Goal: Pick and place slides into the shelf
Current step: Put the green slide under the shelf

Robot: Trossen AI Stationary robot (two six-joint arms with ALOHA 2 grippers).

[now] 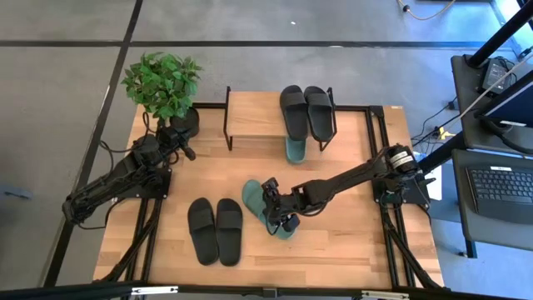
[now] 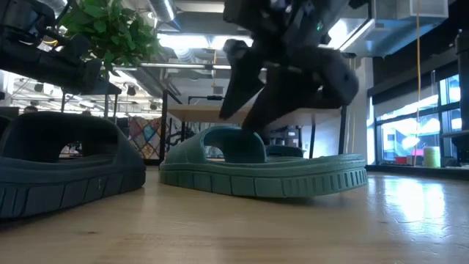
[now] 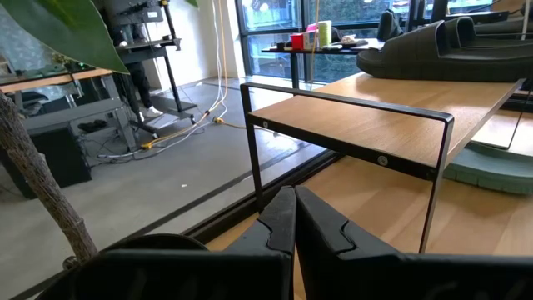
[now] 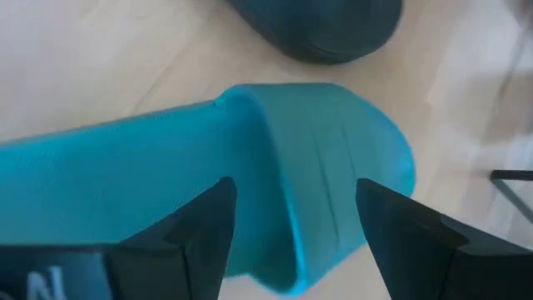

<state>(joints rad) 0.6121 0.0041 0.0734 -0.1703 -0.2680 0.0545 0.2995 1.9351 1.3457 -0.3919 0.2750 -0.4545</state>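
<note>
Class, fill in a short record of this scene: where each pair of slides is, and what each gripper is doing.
shelf: at the table's far edge
black pair on shelf: on the top board
green slide under shelf: lower tier, partly hidden
black pair on table: side by side
green slide on table: under the right gripper
right gripper: open, straddling that slide
left gripper: shut, beside the potted plant

- A black pair of slides (image 1: 305, 110) lies side by side on the top board of the shelf (image 1: 254, 114), at its right end.
- One green slide (image 1: 295, 150) sits under that board, partly hidden.
- The other green slide (image 1: 260, 202) lies flat mid-table.
- A second black pair (image 1: 215, 230) lies side by side on the table, near the front.
</note>
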